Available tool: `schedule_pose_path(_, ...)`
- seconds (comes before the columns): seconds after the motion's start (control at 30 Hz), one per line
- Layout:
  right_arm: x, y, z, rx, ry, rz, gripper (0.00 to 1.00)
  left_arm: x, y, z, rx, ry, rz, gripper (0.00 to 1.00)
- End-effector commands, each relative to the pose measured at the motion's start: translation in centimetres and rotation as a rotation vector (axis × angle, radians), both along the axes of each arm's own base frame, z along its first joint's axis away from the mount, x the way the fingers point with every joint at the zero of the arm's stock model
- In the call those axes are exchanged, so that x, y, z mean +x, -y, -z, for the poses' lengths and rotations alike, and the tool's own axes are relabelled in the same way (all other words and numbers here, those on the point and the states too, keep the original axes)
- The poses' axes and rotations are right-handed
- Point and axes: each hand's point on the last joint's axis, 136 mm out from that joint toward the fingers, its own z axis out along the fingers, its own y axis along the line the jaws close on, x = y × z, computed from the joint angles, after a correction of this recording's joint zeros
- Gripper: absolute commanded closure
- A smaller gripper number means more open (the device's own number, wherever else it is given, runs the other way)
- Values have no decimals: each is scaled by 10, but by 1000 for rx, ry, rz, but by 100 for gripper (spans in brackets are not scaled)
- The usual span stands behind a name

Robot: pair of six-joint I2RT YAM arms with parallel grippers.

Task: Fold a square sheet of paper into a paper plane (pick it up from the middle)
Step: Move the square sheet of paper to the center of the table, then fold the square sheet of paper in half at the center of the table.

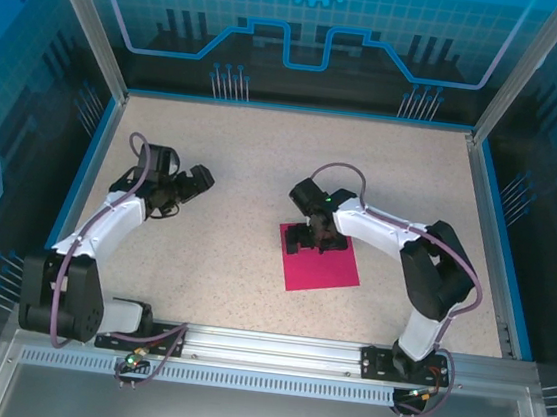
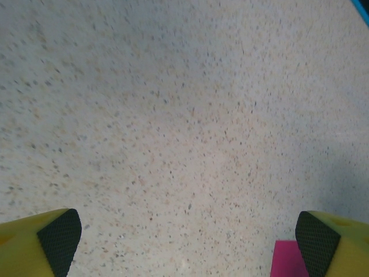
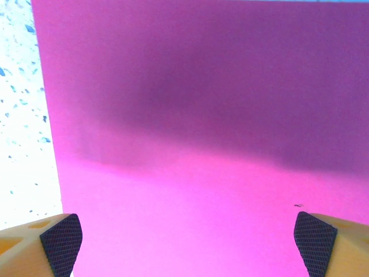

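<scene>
Your sheet (image 1: 327, 266) lies flat, just right of the table's (image 1: 255, 146) centre. Your right claw (image 1: 311, 238) hangs wide over its far edge. Your left claw (image 1: 193, 185), also wide, has bare table around it, well left of the sheet.

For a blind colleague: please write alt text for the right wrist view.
A flat magenta-pink square sheet of paper lies under the open right hand, whose two fingertips stand wide apart at the bottom corners. Speckled table shows at left.
</scene>
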Motion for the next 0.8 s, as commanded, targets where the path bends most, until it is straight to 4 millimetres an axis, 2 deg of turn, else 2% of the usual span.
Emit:
schedule_pose_path(0.0,-17,11,16,-18,-95,-1,1,-7,21,11,-62,-35,47,1)
schedule_pose_path(0.27,-13,26,36,-133,-115,28,1,-5,41,21,-65,-63,91,1)
schedule_pose_path(0.37,-12,26,42,-138,-123,27,3,-3,45,22,-67,-67,98,1)
schedule_pose_path(0.63,-30,29,81,-134,-222,32,9,-2,51,24,-69,-72,112,1)
schedule_pose_path(0.77,-35,32,91,-126,-249,34,12,-2,52,24,-67,-75,116,1)
